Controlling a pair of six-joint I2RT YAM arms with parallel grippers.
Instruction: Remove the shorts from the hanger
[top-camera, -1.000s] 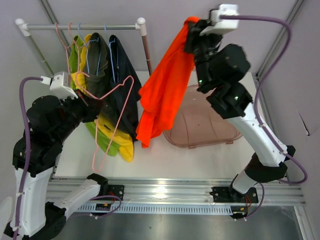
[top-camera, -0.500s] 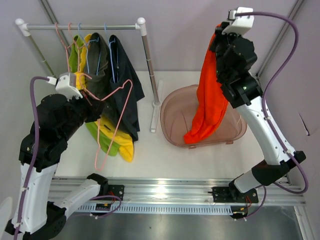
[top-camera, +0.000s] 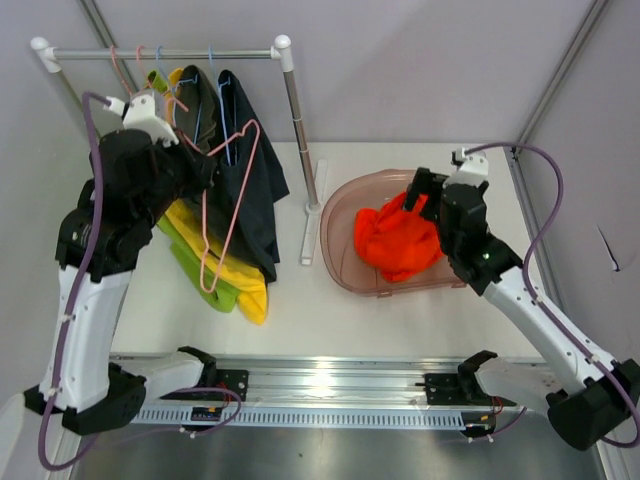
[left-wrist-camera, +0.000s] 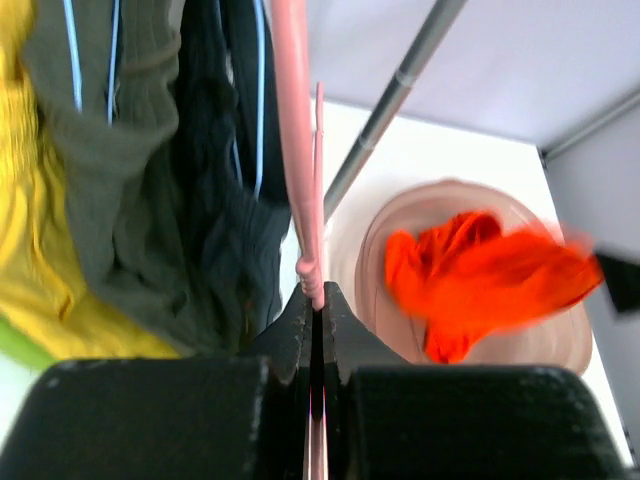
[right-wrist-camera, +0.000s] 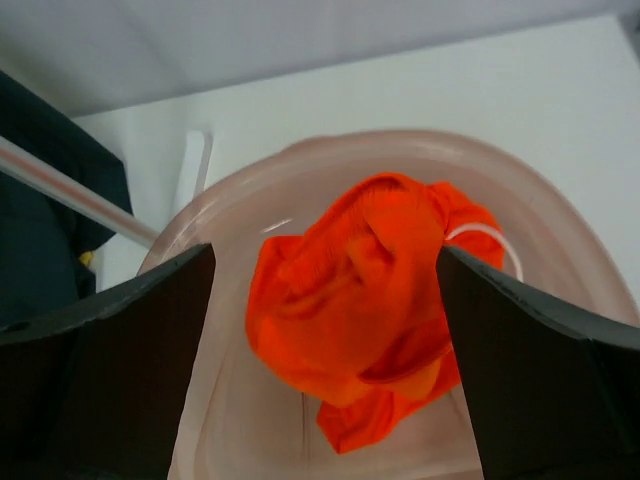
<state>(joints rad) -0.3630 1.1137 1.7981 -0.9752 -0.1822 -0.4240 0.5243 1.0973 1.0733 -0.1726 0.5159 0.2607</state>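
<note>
The orange shorts (top-camera: 395, 240) (right-wrist-camera: 370, 270) lie crumpled in the pink basin (top-camera: 340, 255) (right-wrist-camera: 225, 400). My right gripper (top-camera: 420, 198) (right-wrist-camera: 325, 340) is open well above them, holding nothing. My left gripper (top-camera: 200, 160) (left-wrist-camera: 315, 300) is shut on the empty pink hanger (top-camera: 228, 200) (left-wrist-camera: 298, 150), held up beside the rack. On the rail hang the black shorts (top-camera: 252, 175) (left-wrist-camera: 230, 200), the olive-grey shorts (top-camera: 197, 100) (left-wrist-camera: 120, 150), the yellow shorts (top-camera: 220, 255) (left-wrist-camera: 40, 250) and the lime green shorts (top-camera: 195, 270).
The rack's rail (top-camera: 160, 53) runs across the back left, and its right post (top-camera: 297, 130) (left-wrist-camera: 400, 90) stands between the hanging clothes and the basin. Blue and pink hangers (top-camera: 222, 95) carry the hung shorts. A grey wall lies behind.
My right arm came down over the basin and its jaws opened, dropping the orange shorts into it. My left arm moved the pink hanger back toward the rail.
</note>
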